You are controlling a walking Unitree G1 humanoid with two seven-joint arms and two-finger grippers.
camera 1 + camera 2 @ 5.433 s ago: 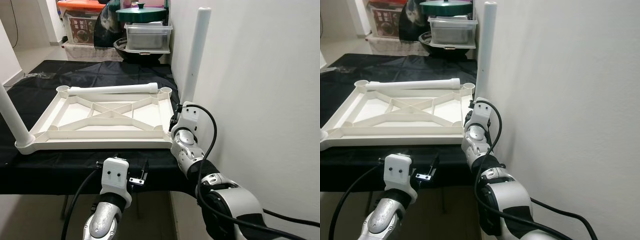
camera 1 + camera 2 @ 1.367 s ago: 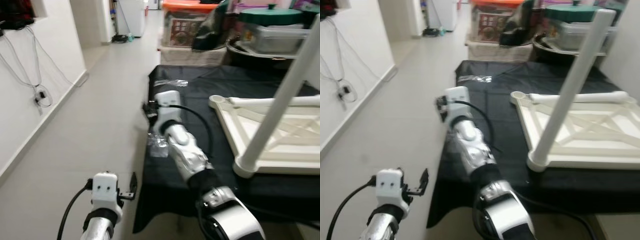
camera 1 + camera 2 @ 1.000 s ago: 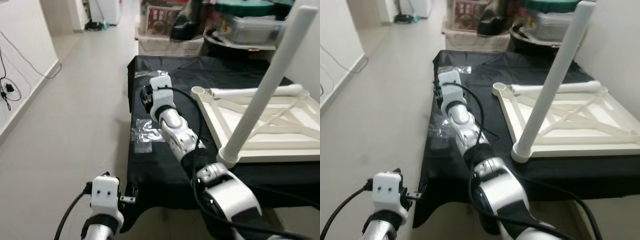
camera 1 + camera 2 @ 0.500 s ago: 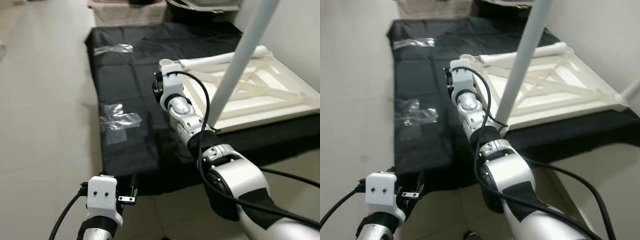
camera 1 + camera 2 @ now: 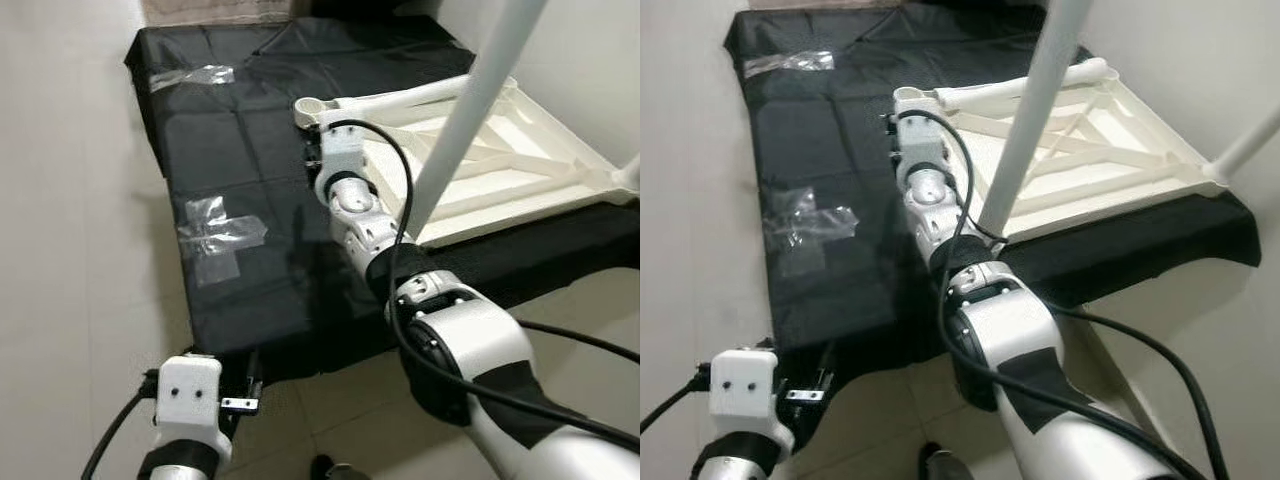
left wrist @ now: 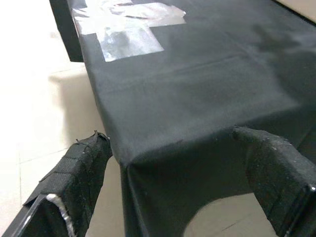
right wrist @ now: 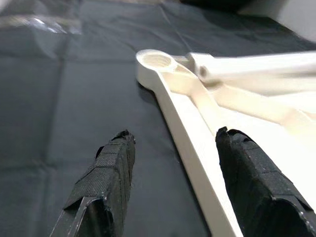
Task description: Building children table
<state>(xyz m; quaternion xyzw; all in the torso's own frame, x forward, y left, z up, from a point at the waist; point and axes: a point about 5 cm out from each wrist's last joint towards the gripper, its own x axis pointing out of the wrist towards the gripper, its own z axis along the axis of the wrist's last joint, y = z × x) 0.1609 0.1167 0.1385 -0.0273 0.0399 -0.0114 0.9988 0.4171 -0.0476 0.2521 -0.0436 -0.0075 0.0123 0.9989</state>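
The white children's table top (image 5: 560, 165) lies upside down on a black-covered table (image 5: 250, 160). One white leg (image 5: 470, 110) stands upright in its near corner, and another leg (image 5: 628, 172) rises at the far right. A loose leg (image 5: 420, 93) lies along the far rim, beside an empty corner socket (image 7: 157, 60). My right gripper (image 7: 174, 133) hovers open just short of that socket, over the frame's edge and the black cloth. My left gripper (image 6: 170, 134) hangs open low at the cloth's near corner, holding nothing.
Strips of clear tape lie on the black cloth left of the table top. Pale tiled floor (image 5: 70, 250) runs along the table's left side. A white wall stands behind the table top at the right.
The camera has swung and tilted down over the table's left end. My right arm now reaches to the empty corner socket, closer than half a second ago. The left gripper stays low.
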